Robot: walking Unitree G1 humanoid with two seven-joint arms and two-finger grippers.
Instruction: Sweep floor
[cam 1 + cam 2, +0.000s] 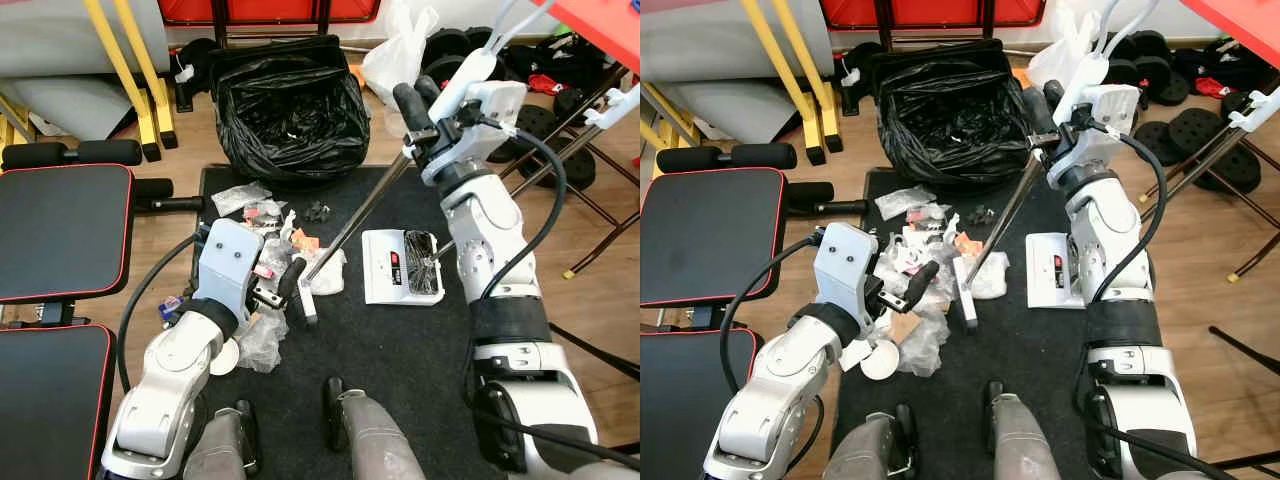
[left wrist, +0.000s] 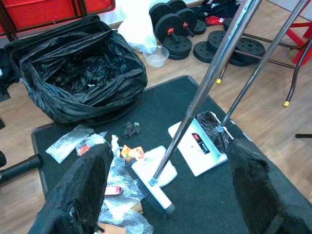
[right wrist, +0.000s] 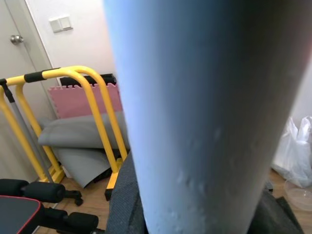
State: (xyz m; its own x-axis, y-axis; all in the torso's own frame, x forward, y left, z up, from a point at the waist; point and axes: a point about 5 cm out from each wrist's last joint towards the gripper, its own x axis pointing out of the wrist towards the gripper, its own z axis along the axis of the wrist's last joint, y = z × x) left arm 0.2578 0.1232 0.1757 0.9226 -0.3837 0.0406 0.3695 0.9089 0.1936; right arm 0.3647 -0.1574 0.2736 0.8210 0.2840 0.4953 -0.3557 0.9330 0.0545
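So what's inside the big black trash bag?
The black trash bag is open. Inside show mostly crumpled black plastic and a few small pale scraps. Its folds hide whatever lies deeper.

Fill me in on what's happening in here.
The robot is sweeping litter on a dark mat. Its right claw is shut on the broom handle, raised high, with the brush head down on the mat beside a pile of plastic wrappers. The left claw is open and hovers high over that litter. A white dustpan lies on the mat beside the brush, and an open black bin bag stands at the mat's far edge.
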